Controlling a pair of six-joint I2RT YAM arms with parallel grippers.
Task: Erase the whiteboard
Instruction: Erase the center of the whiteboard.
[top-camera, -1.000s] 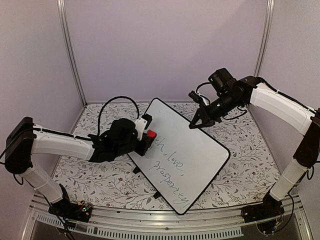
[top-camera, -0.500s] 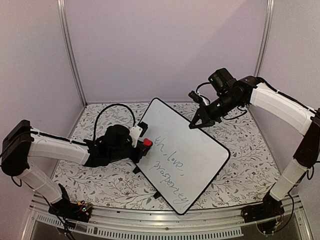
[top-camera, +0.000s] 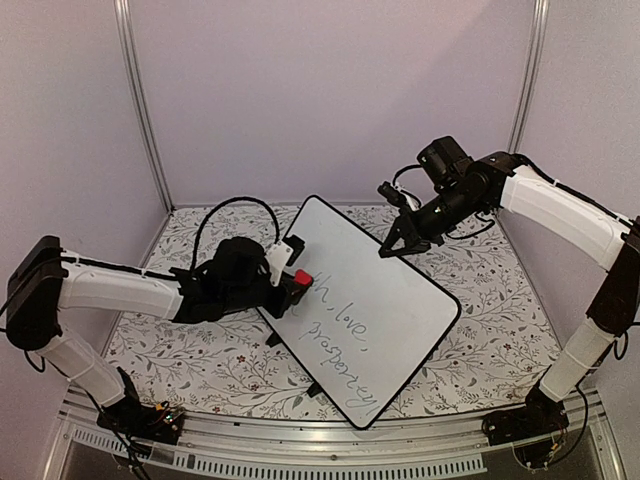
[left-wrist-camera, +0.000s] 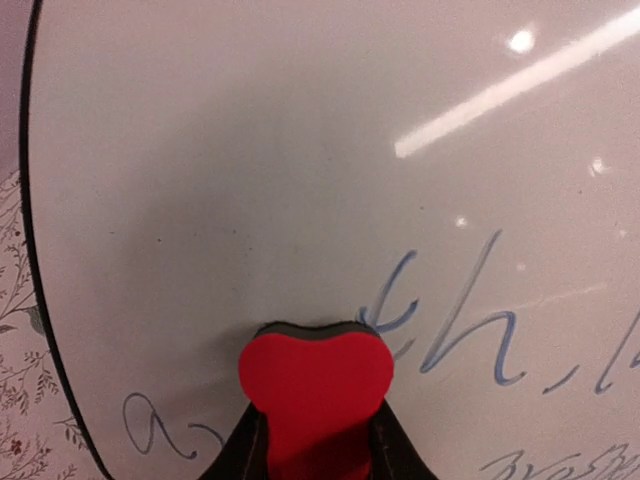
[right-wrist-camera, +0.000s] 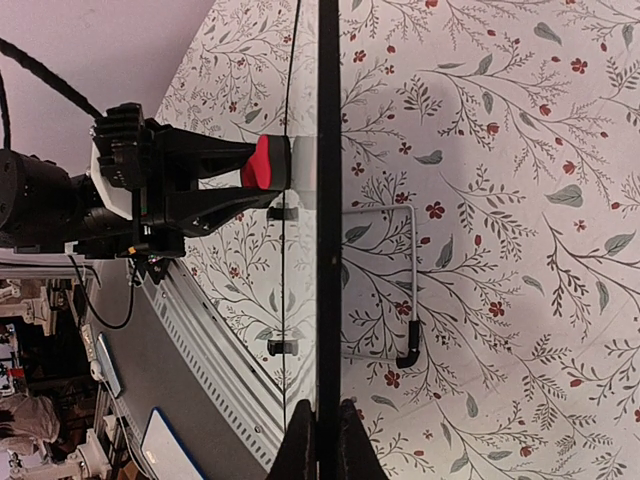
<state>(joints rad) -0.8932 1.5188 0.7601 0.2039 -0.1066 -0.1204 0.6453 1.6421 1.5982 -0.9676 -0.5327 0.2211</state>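
Note:
The whiteboard stands tilted on the table, with cursive writing on its lower half. My left gripper is shut on a red eraser, which is pressed against the board's left part. In the left wrist view the eraser sits on the board next to blue letters, between my black fingers. My right gripper is shut on the board's upper right rim. The right wrist view shows that rim edge-on between the fingertips.
A floral cloth covers the table. A black cable loops behind the left arm. The board's wire stand and small feet show behind it. A metal rail runs along the near edge; walls close in on three sides.
The left gripper slid the eraser down and left toward the board's edge, then back to the right near the first letters. The right arm has not moved.

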